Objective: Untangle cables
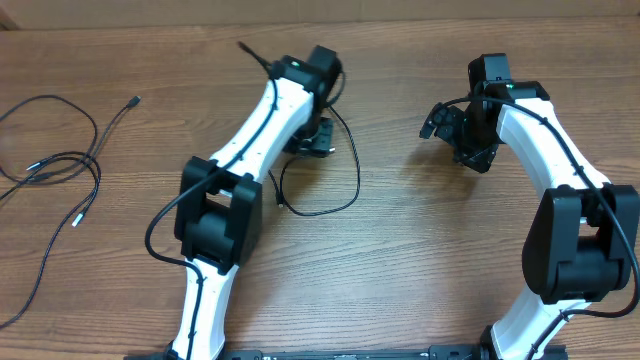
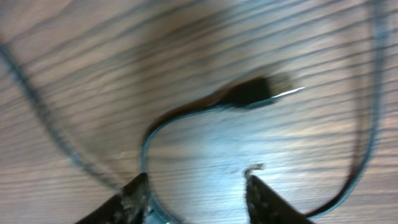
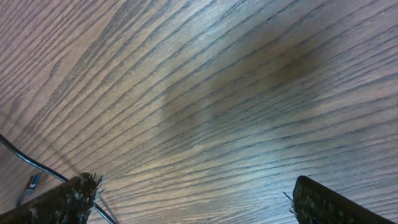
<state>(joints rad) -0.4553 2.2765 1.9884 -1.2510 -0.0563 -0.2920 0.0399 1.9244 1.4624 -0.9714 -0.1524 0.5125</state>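
One looped cable (image 1: 355, 190) lies on the surface (image 1: 420, 260) under the left arm. Its plug (image 2: 255, 92) rests flat just ahead of the left gripper (image 2: 199, 193), whose jaws stand apart with the cord running beside one finger, unpinched. The other cables (image 1: 60, 165) lie well apart at the far left, loosely crossed. The right gripper (image 3: 199, 208) gapes wide over bare wood. This looks like reaching down to pick up the looped cable, so the next move likely calls for pinching its cord.
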